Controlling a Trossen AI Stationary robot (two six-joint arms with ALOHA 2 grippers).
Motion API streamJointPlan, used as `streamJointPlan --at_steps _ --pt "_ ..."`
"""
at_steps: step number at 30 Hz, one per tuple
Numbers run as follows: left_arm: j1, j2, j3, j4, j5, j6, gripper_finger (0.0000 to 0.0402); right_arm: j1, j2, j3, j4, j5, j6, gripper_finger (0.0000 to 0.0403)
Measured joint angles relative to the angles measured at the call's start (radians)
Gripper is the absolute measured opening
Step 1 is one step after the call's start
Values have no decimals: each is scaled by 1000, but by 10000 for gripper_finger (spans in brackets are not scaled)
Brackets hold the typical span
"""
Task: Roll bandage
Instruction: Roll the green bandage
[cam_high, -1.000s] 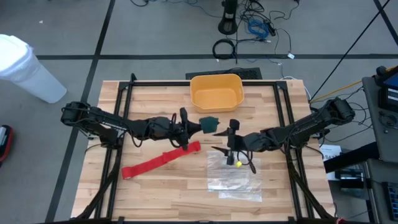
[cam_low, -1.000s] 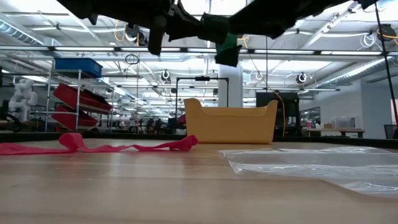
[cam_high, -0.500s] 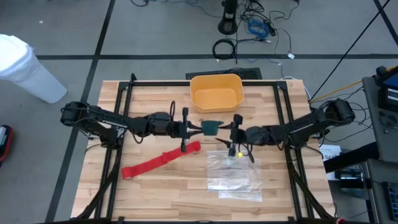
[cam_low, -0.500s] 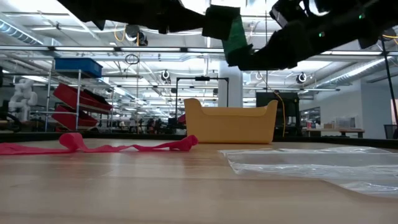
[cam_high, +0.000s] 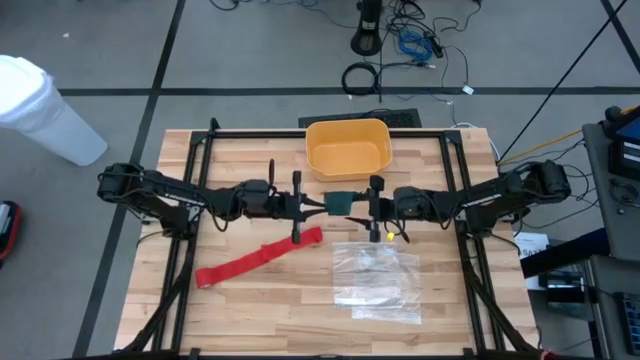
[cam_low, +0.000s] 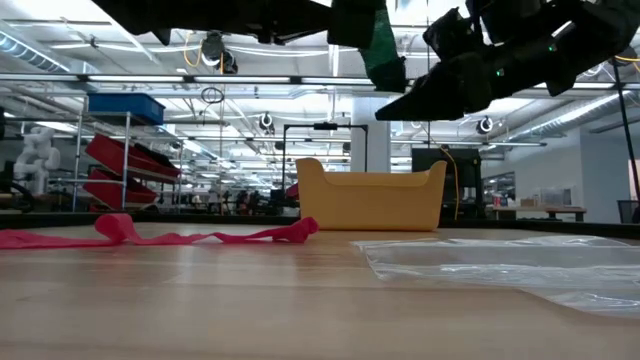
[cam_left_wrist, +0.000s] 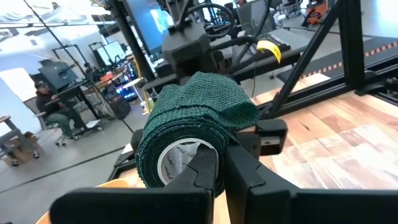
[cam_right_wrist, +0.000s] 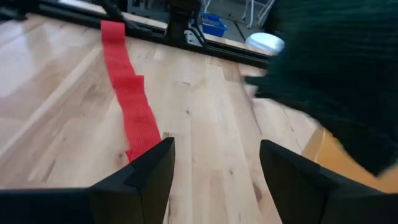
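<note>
Above the middle of the table (cam_high: 250, 310), the left pincer (cam_high: 318, 204) is pinching a dark green bandage roll (cam_high: 338, 201) and holds it up in the air. Its two fingers are pressed tight on the roll. The right pincer (cam_high: 372, 208) is spread wide and sits just at the roll's three o'clock side, nearly touching it.

A second ago the right pincer was higher up, over the clear plastic bag (cam_high: 378, 285). It has swung down and now faces the left pincer. The left pincer has turned a little too, so the two point straight at each other. To me this looks like a hand-over, or a way for both to hold the green roll.

At about seven o'clock from the green roll, the red bandage (cam_high: 258, 258) lies flat and loose on the table, not rolled at all. At twelve o'clock sits a yellow tub (cam_high: 348, 146). So rolling the red strip has not begun yet.
</note>
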Motion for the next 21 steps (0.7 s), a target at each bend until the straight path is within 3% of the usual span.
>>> streamJointPlan --at_steps 11,21 --pt "8 0 0 -1 -23 2 13 0 0 0 28 5 -10 221" --pt "22 0 0 6 -55 -49 13 -15 0 0 -2 32 -134 221"
